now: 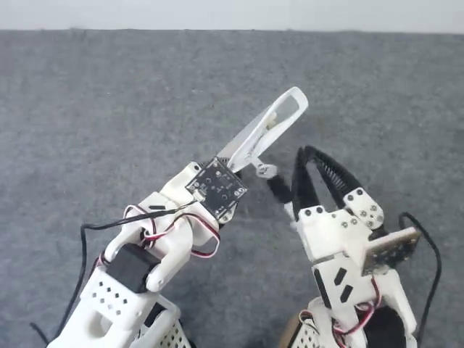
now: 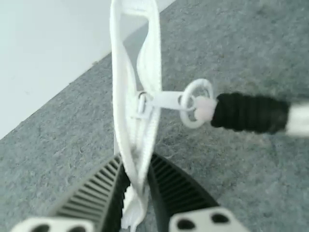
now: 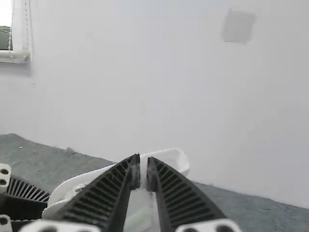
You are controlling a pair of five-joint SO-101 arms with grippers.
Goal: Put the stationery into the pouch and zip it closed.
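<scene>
A flat white pouch (image 1: 270, 125) is held up off the grey table, pointing away from the arms. My left gripper (image 1: 232, 158) is shut on the pouch's near end; in the left wrist view its dark ribbed fingers (image 2: 166, 181) pinch the pouch (image 2: 133, 96) edge. The zipper pull (image 2: 164, 100) with its ring (image 2: 195, 102) sticks out sideways from the pouch. My right gripper (image 1: 270, 176) is shut near that ring, its black fingertips (image 2: 246, 113) reaching in from the side. In the right wrist view the right gripper (image 3: 143, 170) clamps a thin white piece, with the pouch (image 3: 171, 157) just behind.
Grey carpet-like table surface (image 1: 109, 109) spreads all around the arms, ending at a pale wall (image 1: 232, 13) at the far edge. Black cables (image 1: 322, 170) loop over the right arm. The left gripper's fingers (image 3: 19, 193) sit close beside the right gripper.
</scene>
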